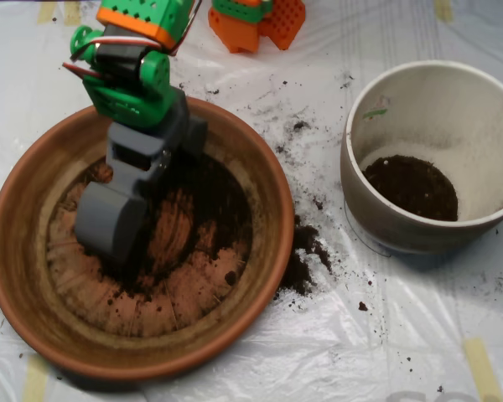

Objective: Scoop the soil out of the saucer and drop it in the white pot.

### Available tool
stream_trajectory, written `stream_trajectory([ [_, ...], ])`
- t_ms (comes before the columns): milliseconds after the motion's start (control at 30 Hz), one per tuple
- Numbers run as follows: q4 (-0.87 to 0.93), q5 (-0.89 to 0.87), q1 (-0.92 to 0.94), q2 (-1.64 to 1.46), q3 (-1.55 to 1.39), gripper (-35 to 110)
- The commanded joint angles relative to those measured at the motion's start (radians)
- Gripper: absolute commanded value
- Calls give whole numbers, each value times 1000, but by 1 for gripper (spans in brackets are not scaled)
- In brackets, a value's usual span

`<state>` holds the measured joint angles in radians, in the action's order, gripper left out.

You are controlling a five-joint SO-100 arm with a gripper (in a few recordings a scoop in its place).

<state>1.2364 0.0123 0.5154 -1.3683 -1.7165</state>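
The terracotta saucer (8, 251) fills the left half of the overhead view. Dark soil (222, 201) lies thinly across the middle and right of its ridged base, and the lower part of the base is mostly bare. My grey scoop (113, 222) hangs from the green and orange arm and is down inside the saucer, left of centre, resting at the edge of the soil. At the right stands the white pot (352, 167), apart from the saucer, with a dark patch of soil (411, 186) on its bottom.
Spilled soil (302, 255) lies on the plastic sheet between saucer and pot, with finer grains scattered toward the top. Orange plastic parts (256, 21) sit at the top edge. Tape strips mark the sheet's corners.
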Motion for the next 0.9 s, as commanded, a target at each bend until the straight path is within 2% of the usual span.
stream_trajectory([
  [0, 61, -31, 23, 31, 183, 62],
  [167, 129, -32, 32, 173, 331, 61],
  [500, 173, 23, 23, 264, 397, 61],
  [867, 184, 46, 25, 281, 388, 41],
])
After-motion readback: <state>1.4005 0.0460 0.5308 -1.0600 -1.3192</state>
